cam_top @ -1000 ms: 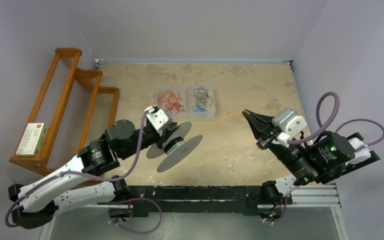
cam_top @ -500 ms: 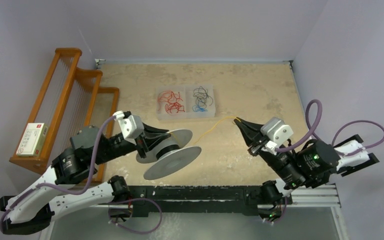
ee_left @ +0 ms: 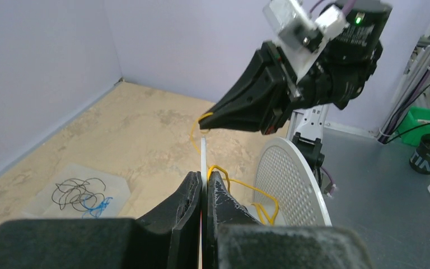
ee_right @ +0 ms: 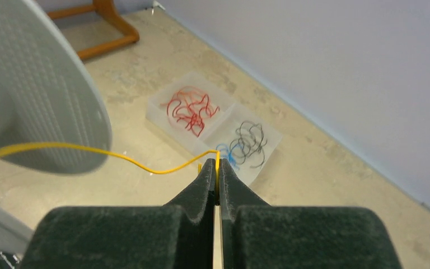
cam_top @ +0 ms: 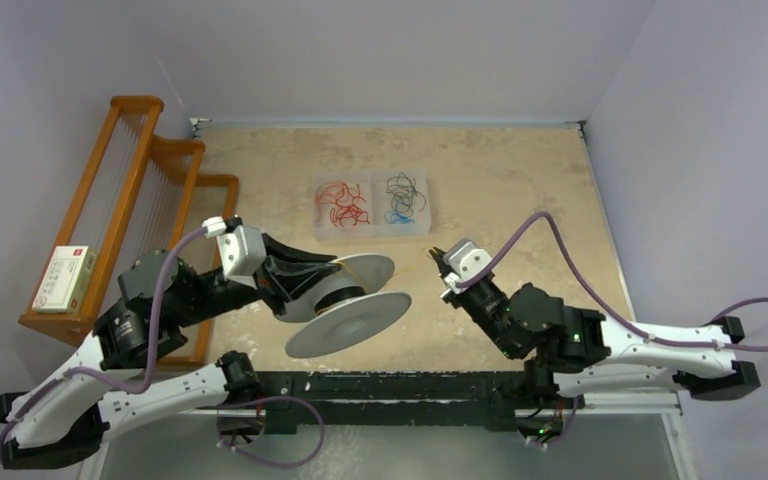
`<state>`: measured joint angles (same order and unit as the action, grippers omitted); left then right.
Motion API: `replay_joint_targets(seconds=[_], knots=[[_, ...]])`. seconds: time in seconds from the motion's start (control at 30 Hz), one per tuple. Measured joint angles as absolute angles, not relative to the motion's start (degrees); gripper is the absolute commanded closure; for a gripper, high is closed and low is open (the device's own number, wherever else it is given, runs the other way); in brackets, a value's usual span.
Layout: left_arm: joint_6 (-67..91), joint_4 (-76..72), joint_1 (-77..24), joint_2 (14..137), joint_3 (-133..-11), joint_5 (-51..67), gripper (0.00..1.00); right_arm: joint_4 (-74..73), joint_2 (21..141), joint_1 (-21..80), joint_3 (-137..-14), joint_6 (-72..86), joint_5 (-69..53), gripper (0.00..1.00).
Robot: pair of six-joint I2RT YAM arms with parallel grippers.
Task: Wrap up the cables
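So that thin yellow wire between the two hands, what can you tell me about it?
The thin yellow wire is a thread-fine, bendy strand with kinks. One end is pinched in the shut right hand. From there it runs slack to the white plastic spool, where it loops loosely between the two discs. The left hand holds the spool by one disc's edge.

Wooden rack (cam_top: pixel 150 200) blocks left edge; tray (cam_top: pixel 371 205) upper centre; spool (cam_top: pixel 345 325) at centre, cable (ee_right: pixel 50 144) strung rightward; bare table (cam_top: pixel 540 190) upper right passable
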<state>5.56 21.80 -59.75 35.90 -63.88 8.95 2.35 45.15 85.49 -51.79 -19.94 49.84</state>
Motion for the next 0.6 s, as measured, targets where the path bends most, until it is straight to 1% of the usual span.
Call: replay_joint_targets(seconds=[0.3,0.47,0.6], knots=[[5.13,19.79,-59.75,35.73,-65.32,1.28,1.00,3.53,35.40,81.43,-35.79,-3.42,48.84,1.00],[5.10,15.99,-59.75,36.62,-64.99,-4.43,1.00,7.01,35.79,79.05,-26.02,6.57,46.89,1.00],[4.91,12.25,-59.75,39.03,-64.36,-9.76,1.00,12.45,39.35,78.02,-20.01,12.29,43.70,1.00]])
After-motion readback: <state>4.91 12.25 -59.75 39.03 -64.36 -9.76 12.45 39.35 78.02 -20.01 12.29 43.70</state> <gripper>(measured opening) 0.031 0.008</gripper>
